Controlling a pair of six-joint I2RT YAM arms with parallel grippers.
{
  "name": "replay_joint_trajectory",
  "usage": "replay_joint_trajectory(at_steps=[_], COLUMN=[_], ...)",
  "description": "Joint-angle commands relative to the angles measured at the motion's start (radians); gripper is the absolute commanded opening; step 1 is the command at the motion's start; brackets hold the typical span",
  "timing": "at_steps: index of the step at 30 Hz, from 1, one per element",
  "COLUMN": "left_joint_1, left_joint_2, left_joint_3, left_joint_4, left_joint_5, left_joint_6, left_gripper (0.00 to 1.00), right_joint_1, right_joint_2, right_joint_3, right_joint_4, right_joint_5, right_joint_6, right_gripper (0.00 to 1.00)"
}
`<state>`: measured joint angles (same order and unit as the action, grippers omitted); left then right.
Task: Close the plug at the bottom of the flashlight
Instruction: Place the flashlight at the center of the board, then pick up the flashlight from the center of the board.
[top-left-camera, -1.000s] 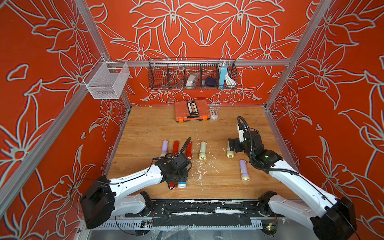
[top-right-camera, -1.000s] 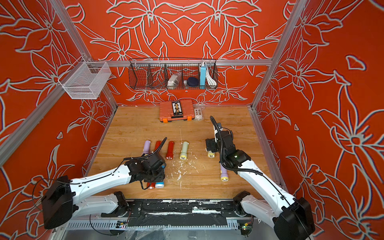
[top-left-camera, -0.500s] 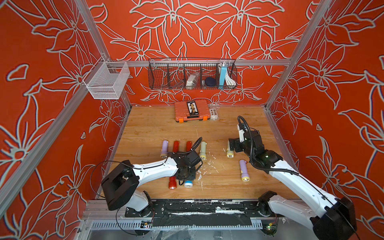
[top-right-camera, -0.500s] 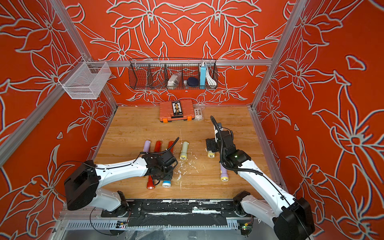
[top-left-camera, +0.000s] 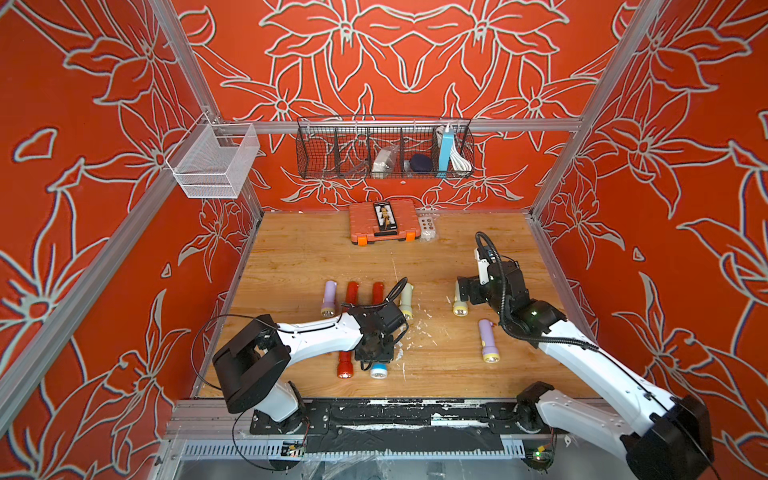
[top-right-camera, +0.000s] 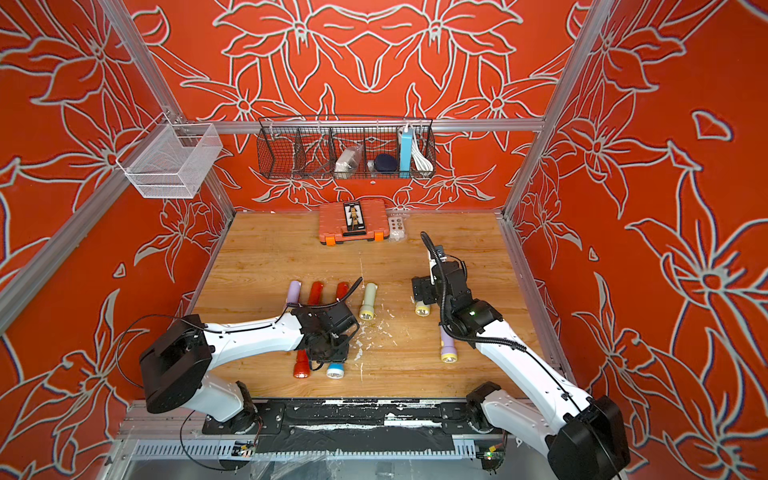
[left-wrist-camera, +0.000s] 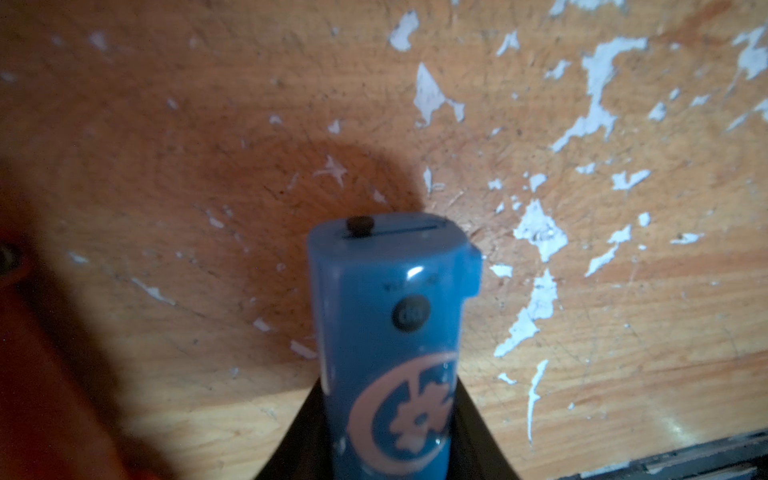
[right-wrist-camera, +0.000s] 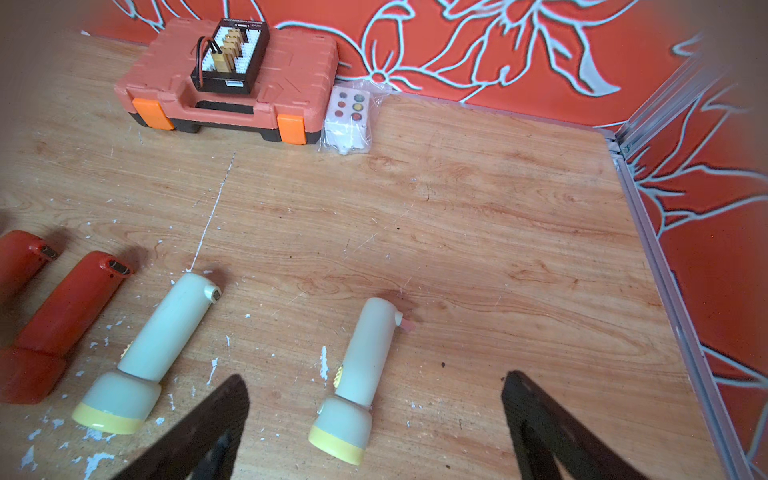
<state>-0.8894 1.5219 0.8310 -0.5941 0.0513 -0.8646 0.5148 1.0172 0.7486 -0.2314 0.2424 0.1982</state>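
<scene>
While left claw is clamped on the blue flashlight at the desk front | its long way 12 to 6, lamp end at 6, plug end at 12 | right claw spread wide, off at 2 o'clock

**Two Eyes Overhead, One on Each Wrist**

Both top views look from high above the front edge, down and toward the back wall. They take in the whole table, with the arm bases at the bottom of the frame and the wire basket at upper centre. The pair share nearly everything, shifted slightly sideways. The left wrist camera sits very close, looking along the blue flashlight onto scuffed wood; both top views show that flashlight at lower centre. The right wrist camera looks low across the table, between the spread fingers of the right gripper, toward the orange case by the back wall. Both top views show the case above centre.
</scene>
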Motion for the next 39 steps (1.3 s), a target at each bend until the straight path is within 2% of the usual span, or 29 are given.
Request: replay_joint_trajectory(at_steps=[1, 3, 8, 15, 19, 22, 26, 29, 34, 39], left_joint_1=[-0.004, -0.005, -0.005, -0.004, -0.003, -0.004, -0.003, -0.004, -0.004, -0.003], left_joint_2=[0.014, 0.007, -0.029, -0.124, -0.158, -0.149, -0.087, 0.007, 0.208, 0.405], left_joint_3=[0.003, -0.001, 0.012, 0.085, 0.164, 0.194, 0.251, 0.347, 0.587, 0.814], left_joint_4=[-0.018, -0.019, -0.046, -0.134, -0.163, -0.089, 0.055, 0.113, 0.097, 0.056], left_joint_5=[0.004, 0.001, -0.02, -0.086, -0.149, -0.172, -0.151, -0.128, -0.072, 0.012], left_joint_6=[-0.014, -0.016, -0.016, 0.016, 0.093, 0.176, 0.279, 0.356, 0.477, 0.516], left_gripper=[0.35, 0.46, 0.54, 0.56, 0.57, 0.56, 0.56, 0.56, 0.55, 0.55], right_joint_1=[-0.007, -0.008, -0.009, -0.012, -0.016, -0.026, -0.067, -0.117, -0.206, -0.29], right_joint_2=[-0.017, -0.021, -0.014, 0.007, 0.02, 0.036, 0.06, 0.075, 0.079, 0.079], right_joint_3=[-0.001, -0.004, -0.005, -0.008, -0.019, -0.034, -0.04, -0.025, -0.017, -0.005], right_joint_4=[0.007, 0.006, 0.01, 0.016, 0.018, 0.015, -0.022, -0.064, -0.089, -0.101], right_joint_5=[0.021, 0.023, 0.017, 0.015, 0.032, 0.049, 0.065, 0.051, 0.004, -0.03], right_joint_6=[0.021, 0.023, 0.026, 0.033, 0.054, 0.077, 0.113, 0.145, 0.171, 0.174], right_gripper=[0.98, 0.98, 0.98, 0.98, 0.98, 0.98, 0.98, 0.98, 0.98, 0.98])
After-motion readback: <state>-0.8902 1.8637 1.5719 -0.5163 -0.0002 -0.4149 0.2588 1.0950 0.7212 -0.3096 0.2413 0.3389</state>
